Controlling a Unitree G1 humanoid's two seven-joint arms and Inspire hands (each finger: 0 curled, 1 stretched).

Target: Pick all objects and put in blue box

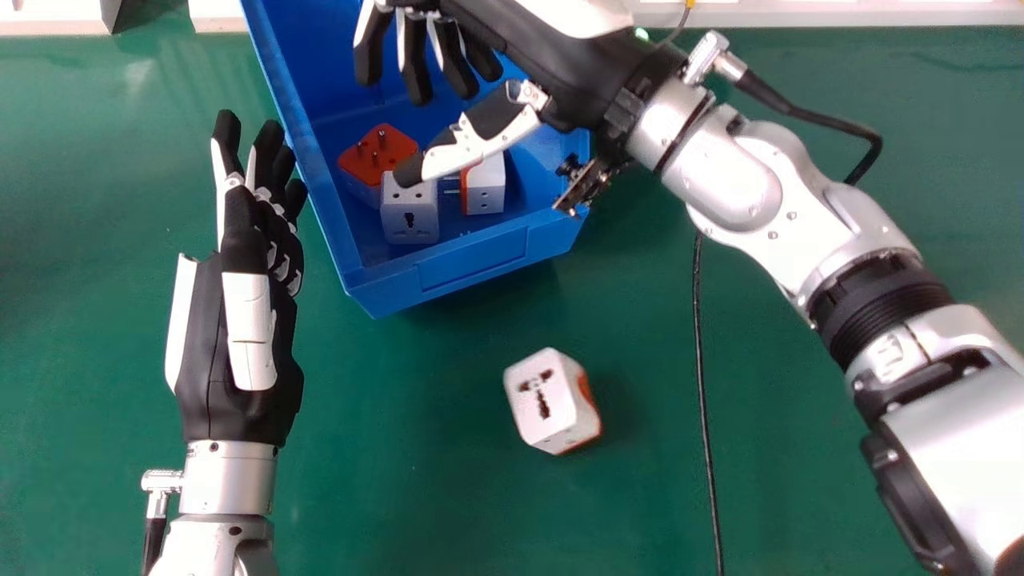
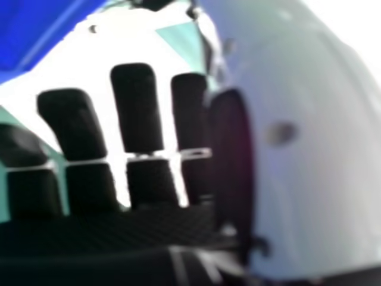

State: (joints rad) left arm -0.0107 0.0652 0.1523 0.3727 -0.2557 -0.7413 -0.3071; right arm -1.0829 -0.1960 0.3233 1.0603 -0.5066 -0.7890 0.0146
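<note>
"What have your fingers got hold of?"

"Nothing I can see. My right hand (image 1: 552,76) hangs over the blue box (image 1: 472,264), fingers bent at the knuckles, thumb well apart from them. My left hand (image 1: 204,344) is just left of the box, loosely open and empty."

"And the adapters?"

"Inside the box I see an orange-topped adapter (image 1: 382,154), a plain white adapter (image 1: 410,218) and an orange-edged adapter (image 1: 486,190). The loose adapter (image 1: 540,400) is on the green table (image 1: 400,480), on the box's near side and apart from it."

"What could trip you up?"

"My thumb, first. It points down over the plain white adapter, and I can't tell whether they touch. Coming out low, it could snag that one or the box's rim and drag the box. Then the pick: if I close off-centre, I'd meet a corner and twist the block loose or shove it away. A black cable (image 1: 702,384) also runs right of the box; a wide forearm sweep could catch it. So I'd rise clear first, then come down squarely."
</note>
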